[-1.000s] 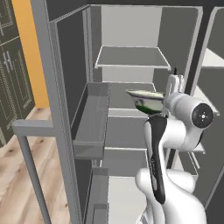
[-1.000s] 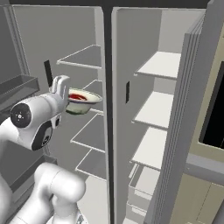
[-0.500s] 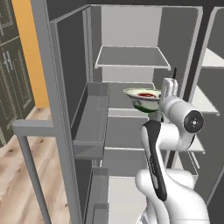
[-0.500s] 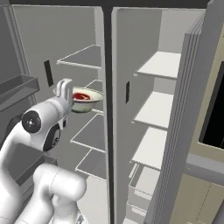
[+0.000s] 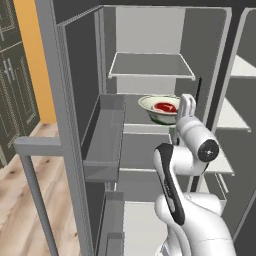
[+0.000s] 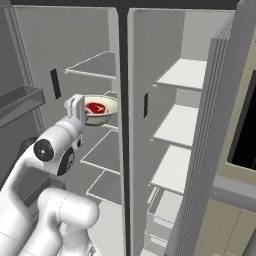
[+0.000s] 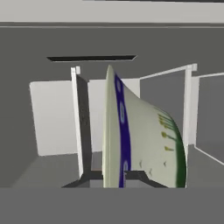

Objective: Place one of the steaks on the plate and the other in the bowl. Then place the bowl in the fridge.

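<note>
Now the claw [image 5: 184,106] grips the bowl [image 5: 161,109] by its near rim, inside the fridge [image 5: 150,65].

Bowl [image 7: 140,144] seen edge-on, rim clamped between finger tips [image 7: 131,174], grey fridge [image 7: 52,118] interior behind

- The fridge [image 5: 150,45] is wide open, with white shelves stacked in both halves.
- The top shelf [image 5: 151,65] on the left half has nothing on it that I can see.
- The bowl [image 5: 161,109] sits level over the middle shelf [image 5: 135,111]; can't tell if it's actually resting on it.
- 1 steak [image 5: 165,106] lies flat inside the bowl.
- The door bin [image 5: 102,145] hangs just left of those shelves.
- The shelves on the right half [image 6: 182,125] run down in 3 tiers.
</note>
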Available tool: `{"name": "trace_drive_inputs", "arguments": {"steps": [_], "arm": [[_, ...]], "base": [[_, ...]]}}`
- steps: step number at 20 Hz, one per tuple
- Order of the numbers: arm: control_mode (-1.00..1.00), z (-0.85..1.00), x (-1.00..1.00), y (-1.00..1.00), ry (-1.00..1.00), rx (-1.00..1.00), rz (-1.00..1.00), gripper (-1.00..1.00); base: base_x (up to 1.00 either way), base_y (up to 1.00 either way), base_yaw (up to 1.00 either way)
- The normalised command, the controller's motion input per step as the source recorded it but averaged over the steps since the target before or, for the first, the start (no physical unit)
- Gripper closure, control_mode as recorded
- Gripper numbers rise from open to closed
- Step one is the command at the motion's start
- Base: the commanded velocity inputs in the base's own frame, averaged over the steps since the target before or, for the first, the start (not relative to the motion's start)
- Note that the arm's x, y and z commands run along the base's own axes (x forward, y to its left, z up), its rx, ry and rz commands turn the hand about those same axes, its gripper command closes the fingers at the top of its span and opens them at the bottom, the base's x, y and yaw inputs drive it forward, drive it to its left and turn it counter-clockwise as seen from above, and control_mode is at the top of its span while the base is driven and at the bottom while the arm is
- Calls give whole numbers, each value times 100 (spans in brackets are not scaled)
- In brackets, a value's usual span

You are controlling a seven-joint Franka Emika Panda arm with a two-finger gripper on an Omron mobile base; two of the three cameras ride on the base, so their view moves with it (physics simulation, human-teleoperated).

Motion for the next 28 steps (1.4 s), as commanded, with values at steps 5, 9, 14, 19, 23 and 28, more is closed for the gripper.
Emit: {"name": "trace_drive_inputs", "arguments": {"steps": [5,9,14,19,23,28], "arm": [[-100,-18,32,0,0,-11,-6,100],[-100,-23,37,-1,0,-13,-7,100],[-100,-17,36,-15,0,2,-4,100],[-100,-22,49,-8,-2,8,0,100],[-100,-24,46,-7,-5,6,0,100],[-100,-44,37,-8,-6,0,0,100]], "base": [[0,0,0],[0,0,0],[0,0,0],[0,0,0],[0,0,0],[0,0,0]]}}
